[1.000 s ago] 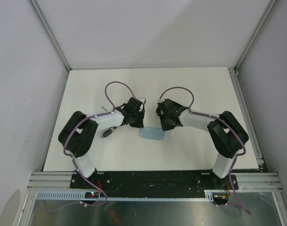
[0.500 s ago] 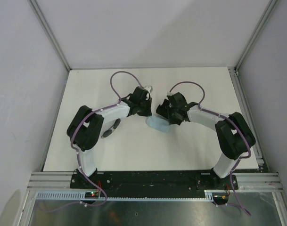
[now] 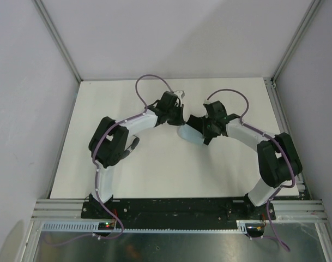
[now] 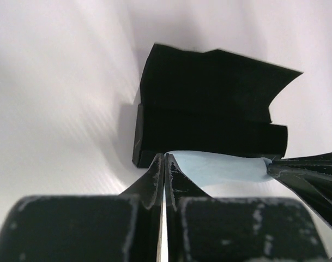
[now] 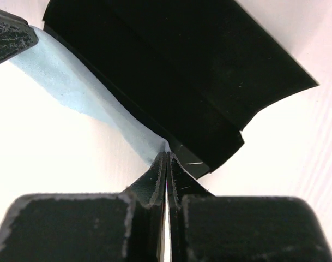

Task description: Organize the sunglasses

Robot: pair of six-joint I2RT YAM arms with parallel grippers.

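A light blue cloth (image 4: pixel 220 167) hangs stretched between my two grippers, each pinching one corner. My left gripper (image 4: pixel 164 157) is shut on its left corner and my right gripper (image 5: pixel 167 155) on the other. Just beyond the cloth stands the black case (image 4: pixel 209 109), its lid raised; the right wrist view shows the case (image 5: pixel 171 71) close behind the cloth (image 5: pixel 84 87). In the top view the cloth (image 3: pixel 190 134) sags between the left gripper (image 3: pixel 181 124) and the right gripper (image 3: pixel 201 131). The sunglasses (image 3: pixel 134 146) lie on the table beside the left arm's elbow, partly hidden.
The white table (image 3: pixel 155 174) is walled on the left, back and right, with aluminium posts (image 3: pixel 275 82) at the far corners. In the top view the right gripper and the cloth cover part of the case.
Both grippers have moved toward the far side of the table, carrying the cloth up off the surface and over to the case. The sunglasses have stayed in place.
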